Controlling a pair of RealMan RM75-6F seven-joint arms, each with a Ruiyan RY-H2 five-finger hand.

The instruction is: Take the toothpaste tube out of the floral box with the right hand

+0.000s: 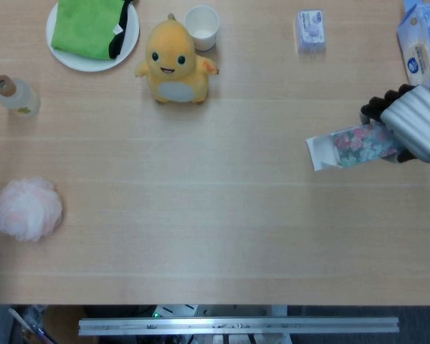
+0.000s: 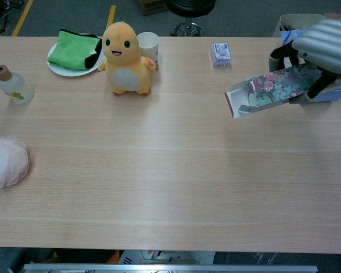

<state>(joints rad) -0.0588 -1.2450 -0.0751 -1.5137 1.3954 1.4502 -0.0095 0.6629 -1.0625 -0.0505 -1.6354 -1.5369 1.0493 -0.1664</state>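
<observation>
My right hand (image 1: 416,122) (image 2: 324,42) grips the floral box (image 1: 355,146) (image 2: 273,88) and holds it in the air above the table's right side. The box lies roughly level, its open white end flap (image 1: 319,153) (image 2: 237,100) pointing left. Inside the open end the chest view shows a pale rounded shape, likely the toothpaste tube (image 2: 253,100), mostly hidden in the box. My left hand just shows a fingertip at the head view's left edge.
A yellow plush toy (image 1: 175,61) and a paper cup (image 1: 201,27) stand at the back. A plate with a green cloth (image 1: 92,29), a small bottle (image 1: 16,96) and a pink bath puff (image 1: 28,208) lie left. A small packet (image 1: 310,30) and a blue tissue pack (image 1: 420,57) sit back right.
</observation>
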